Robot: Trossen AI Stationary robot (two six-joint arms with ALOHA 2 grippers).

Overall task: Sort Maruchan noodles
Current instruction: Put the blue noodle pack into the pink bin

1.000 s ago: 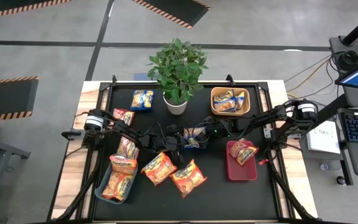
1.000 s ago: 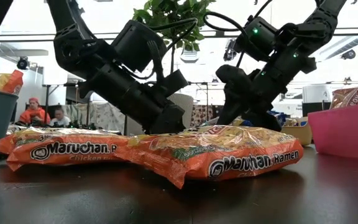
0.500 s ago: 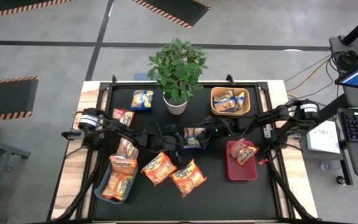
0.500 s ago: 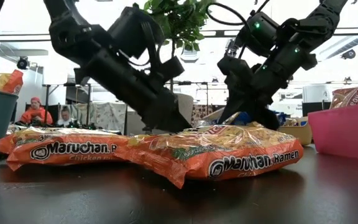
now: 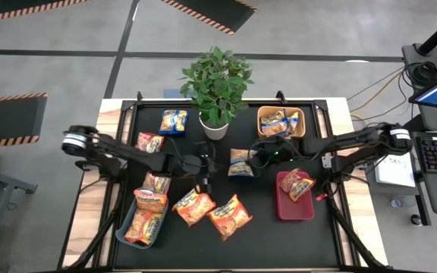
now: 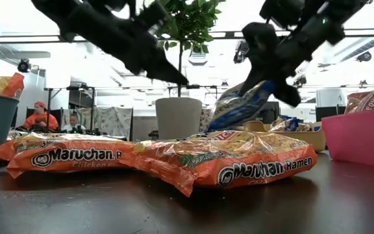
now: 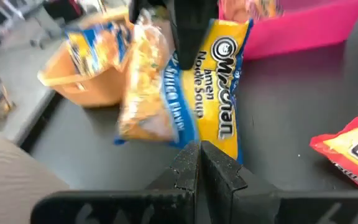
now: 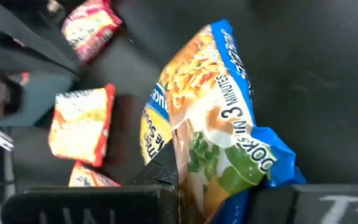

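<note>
Near the middle of the black tabletop (image 5: pixel 317 235), the right gripper (image 5: pixel 253 158) is clamping one edge of a blue-and-yellow plastic Maruchan noodle packet (image 5: pixel 240 162) and holding it clear of the surface; the low view shows it hanging tilted from the jaws. The left gripper (image 5: pixel 201 182) is hovering just beside, over the orange packets, with its fingers pressed together on nothing.

Handling judgement: the packet is looking light, with a thin, crinkly, probably slippery film around a rigid, brittle noodle block. Pinching the flat sealed edge, as is being done, seems safest; squeezing across the middle risks cracking the block, and a shallow bite on film alone may slip.

Other packets are lying as follows: two blue-and-yellow ones in the orange plastic bin (image 5: pixel 300 133), one in the red plastic bin (image 5: pixel 281 208), several orange ones in the grey-blue plastic bin (image 5: pixel 121 233), two orange ones (image 5: pixel 212 211) loose in front, and more near the potted green plant (image 5: pixel 216 87).
</note>
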